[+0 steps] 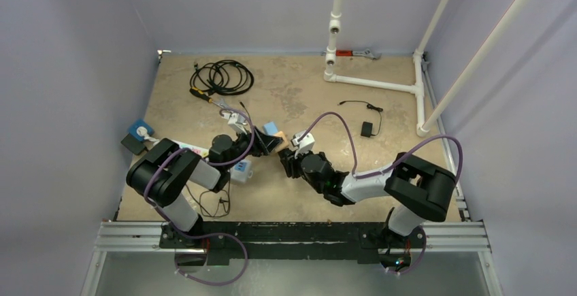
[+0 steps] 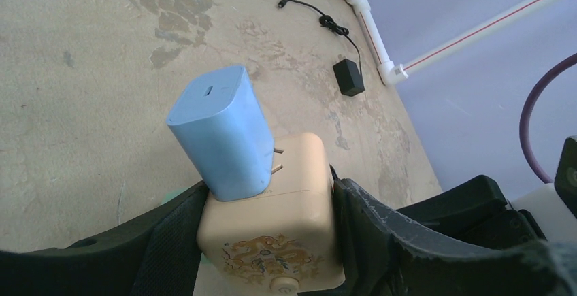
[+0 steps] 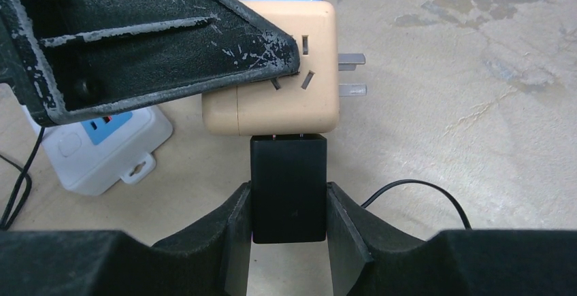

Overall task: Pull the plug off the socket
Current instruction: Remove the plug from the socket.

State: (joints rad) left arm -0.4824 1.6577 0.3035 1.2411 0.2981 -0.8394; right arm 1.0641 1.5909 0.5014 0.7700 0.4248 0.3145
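Locate black plug (image 3: 288, 187) at lower centre of the right wrist view, seated in the near face of the beige cube socket (image 3: 286, 99). Note right gripper (image 3: 288, 211) clamped on the plug's two flat sides, left gripper (image 2: 269, 241) clamped on opposite faces of the cube. Treat as light, rigid, smooth plastic: likely slippery under a weak squeeze, tight in the contacts. Grip mid-body, never the thin black cable (image 3: 407, 182) beside it. Pull straight along the pins, without twisting. Expect blue charger (image 2: 221, 133) on top, pins fully hidden, to shake loose.
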